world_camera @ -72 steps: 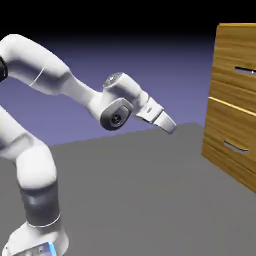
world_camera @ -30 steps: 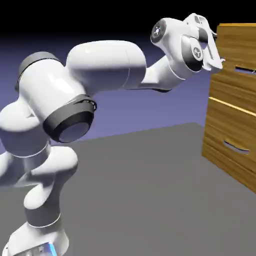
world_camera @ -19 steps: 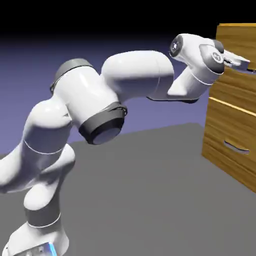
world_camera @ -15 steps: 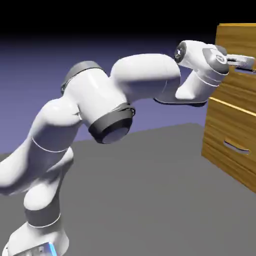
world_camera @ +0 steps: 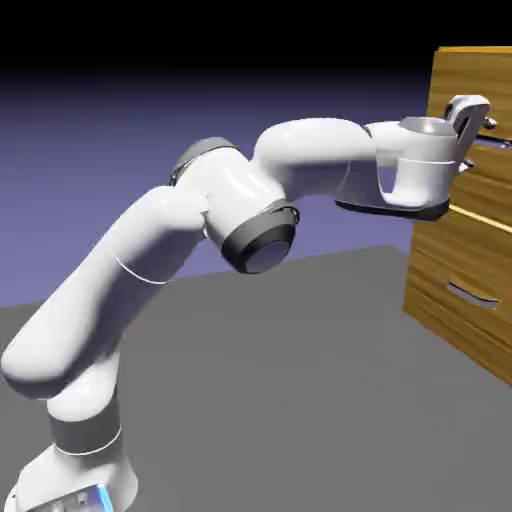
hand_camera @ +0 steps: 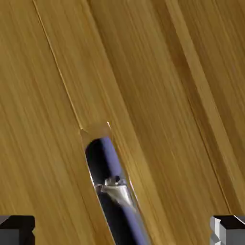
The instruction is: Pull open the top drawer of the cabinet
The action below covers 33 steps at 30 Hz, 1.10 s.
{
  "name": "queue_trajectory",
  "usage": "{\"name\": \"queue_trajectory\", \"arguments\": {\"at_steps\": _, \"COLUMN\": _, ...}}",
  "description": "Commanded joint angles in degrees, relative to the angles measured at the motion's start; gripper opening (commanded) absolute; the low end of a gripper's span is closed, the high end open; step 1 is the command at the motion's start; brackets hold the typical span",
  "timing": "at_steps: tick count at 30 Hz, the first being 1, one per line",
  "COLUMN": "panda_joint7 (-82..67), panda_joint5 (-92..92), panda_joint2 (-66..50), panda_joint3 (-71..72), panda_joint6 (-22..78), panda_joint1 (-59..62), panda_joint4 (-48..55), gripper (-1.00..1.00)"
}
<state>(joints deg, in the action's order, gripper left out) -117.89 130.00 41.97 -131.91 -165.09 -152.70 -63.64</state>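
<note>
Arm (world_camera: 200, 240) rises from the lower left of the exterior view and reaches right, hand level with the upper part of the cabinet (world_camera: 470, 200), which stands at the right edge on the grey table (world_camera: 300, 380). Claw (world_camera: 478, 125) sits right at the face of the top drawer (world_camera: 485, 170), around the height of its thin silver handle (world_camera: 497, 143); from this angle I can't tell whether the fingers touch the handle or just sit in front of it. Lower drawer (world_camera: 460, 300) with its curved handle (world_camera: 472, 294) is well below the hand, untouched. Top drawer front looks flush with the cabinet body, not pulled out. Hand view is filled with golden-brown wood grain running diagonally, so the camera is rolled relative to the cabinet. A dark slot with a bluish-silver bar, the handle (hand_camera: 115, 186), runs diagonally from about the middle down to the bottom edge, slightly left of centre. Two grey fingertips (hand_camera: 16, 229) show in the bottom corners, left and right, far apart; claw (hand_camera: 122, 232) is open wide and nothing is clamped between the tips. Handle lies between the two tips in that view, closer to the left one, with wood visible on both sides of it.
</note>
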Motion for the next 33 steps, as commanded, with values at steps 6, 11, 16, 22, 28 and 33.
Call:
{"name": "queue_trajectory", "arguments": {"at_steps": 6, "panda_joint7": -10.44, "panda_joint5": 0.31, "panda_joint2": 4.8, "panda_joint3": 1.02, "panda_joint6": 0.28, "panda_joint1": -4.34, "panda_joint4": 7.12, "gripper": 0.0}}
{"name": "queue_trajectory", "arguments": {"at_steps": 11, "panda_joint7": -22.9, "panda_joint5": -3.19, "panda_joint2": 12.51, "panda_joint3": 6.79, "panda_joint6": 0.46, "panda_joint1": -6.89, "panda_joint4": 15.98, "gripper": 0.0}}
{"name": "queue_trajectory", "arguments": {"at_steps": 16, "panda_joint7": -35.36, "panda_joint5": -6.69, "panda_joint2": 20.23, "panda_joint3": 12.57, "panda_joint6": 0.65, "panda_joint1": -9.43, "panda_joint4": 24.84, "gripper": 0.0}}
{"name": "queue_trajectory", "arguments": {"at_steps": 22, "panda_joint7": -34.72, "panda_joint5": -5.19, "panda_joint2": 20.38, "panda_joint3": 14.0, "panda_joint6": 1.4, "panda_joint1": -7.96, "panda_joint4": 23.36, "gripper": -1.0}}
{"name": "queue_trajectory", "arguments": {"at_steps": 28, "panda_joint7": -22.82, "panda_joint5": -4.01, "panda_joint2": 13.61, "panda_joint3": 5.69, "panda_joint6": 0.74, "panda_joint1": -5.36, "panda_joint4": 15.12, "gripper": -1.0}}
{"name": "queue_trajectory", "arguments": {"at_steps": 33, "panda_joint7": -20.16, "panda_joint5": -9.97, "panda_joint2": 11.14, "panda_joint3": -4.7, "panda_joint6": -2.46, "panda_joint1": -9.35, "panda_joint4": 17.12, "gripper": -1.0}}
